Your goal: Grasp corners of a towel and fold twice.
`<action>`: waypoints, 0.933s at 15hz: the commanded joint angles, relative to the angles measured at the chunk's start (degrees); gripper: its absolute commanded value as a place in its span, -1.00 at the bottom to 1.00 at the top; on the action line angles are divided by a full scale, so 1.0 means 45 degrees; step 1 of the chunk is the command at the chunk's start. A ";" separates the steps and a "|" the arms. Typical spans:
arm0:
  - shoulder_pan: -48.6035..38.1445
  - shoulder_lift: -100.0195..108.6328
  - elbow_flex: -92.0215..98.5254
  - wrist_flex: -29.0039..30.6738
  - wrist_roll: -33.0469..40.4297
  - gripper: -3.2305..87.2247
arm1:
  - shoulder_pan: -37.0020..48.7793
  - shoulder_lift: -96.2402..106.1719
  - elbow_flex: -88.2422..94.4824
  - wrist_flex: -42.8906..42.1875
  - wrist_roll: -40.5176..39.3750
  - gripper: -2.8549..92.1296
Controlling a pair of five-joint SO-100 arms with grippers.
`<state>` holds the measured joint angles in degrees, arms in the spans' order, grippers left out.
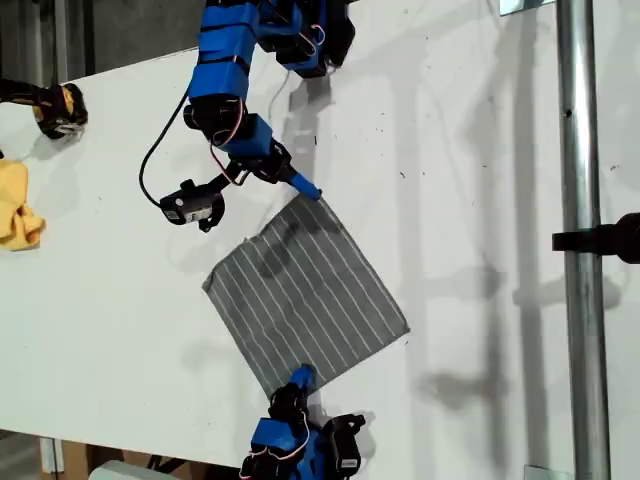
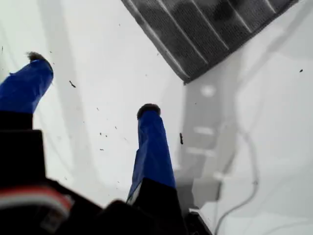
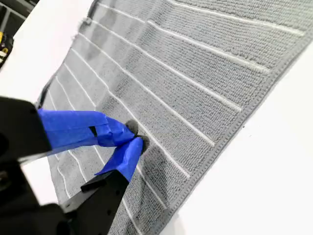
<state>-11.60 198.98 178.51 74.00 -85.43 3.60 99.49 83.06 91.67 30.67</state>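
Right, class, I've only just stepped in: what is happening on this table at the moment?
Two blue arms work on a grey striped towel lying flat on the white table. My second gripper, the tool at the exterior view's bottom, is pinched shut on the towel near one corner. My first gripper hovers open just short of the opposite corner. No fold yet.

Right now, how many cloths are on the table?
2. The grey striped towel lies flat in the middle, between the two arms. A crumpled yellow cloth sits at the exterior view's left edge, partly cut off.
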 commanded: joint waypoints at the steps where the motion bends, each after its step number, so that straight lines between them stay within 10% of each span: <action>1: 0.0117 0.0039 0.0059 0.0020 -0.0156 -0.96 | 0.0195 -0.0059 -0.0566 -0.0176 -0.0273 -0.15; 14: 0.0117 0.0039 0.0059 0.0020 -0.0098 -0.96 | 0.1172 -0.3965 0.2598 -0.4941 -0.0703 -0.20</action>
<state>-11.60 198.98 178.51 74.00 -85.43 7.91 81.04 95.19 70.58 28.39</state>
